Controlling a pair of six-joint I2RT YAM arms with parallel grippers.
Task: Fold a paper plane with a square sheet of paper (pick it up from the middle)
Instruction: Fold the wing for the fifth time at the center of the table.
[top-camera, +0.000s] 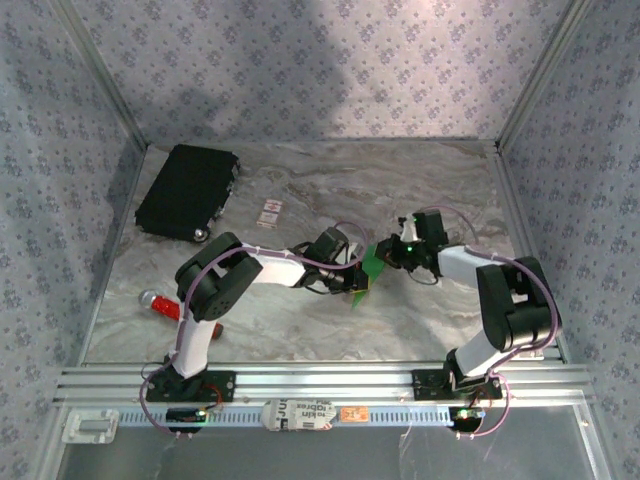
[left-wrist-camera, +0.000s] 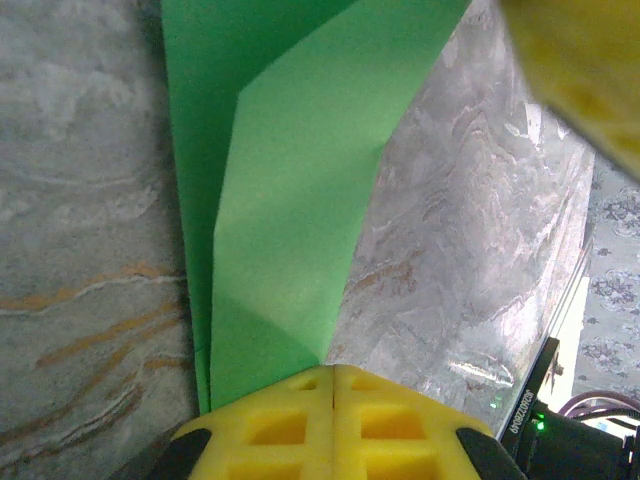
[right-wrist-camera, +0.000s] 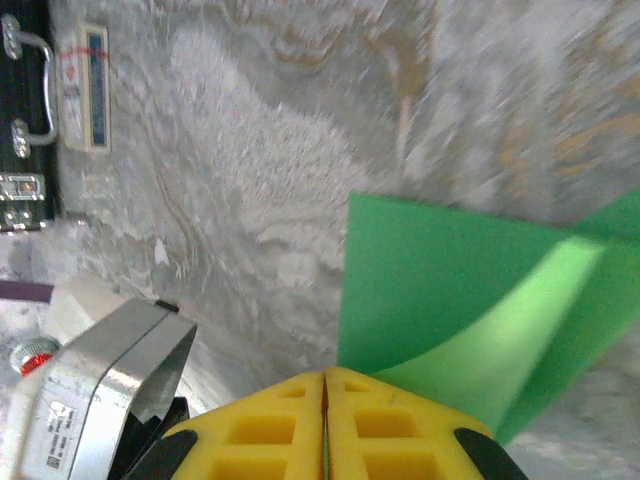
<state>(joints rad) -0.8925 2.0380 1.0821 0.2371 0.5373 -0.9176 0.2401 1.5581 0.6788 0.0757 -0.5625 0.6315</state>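
Green paper (left-wrist-camera: 290, 200), edges pinched by left gripper (left-wrist-camera: 331, 375), right gripper (right-wrist-camera: 324, 380)

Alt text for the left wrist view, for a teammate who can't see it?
The left gripper, its yellow jaws shut at the bottom edge, pinches the folded bright green paper, which runs upward over the marbled grey table. A blurred yellow shape crosses the top right corner.

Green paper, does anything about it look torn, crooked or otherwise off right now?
Nothing looks torn. The green paper is pinched at opposite ends by the left hand and the right hand. It has a slanted crease and one flap curling up, so it looks bowed rather than flat.
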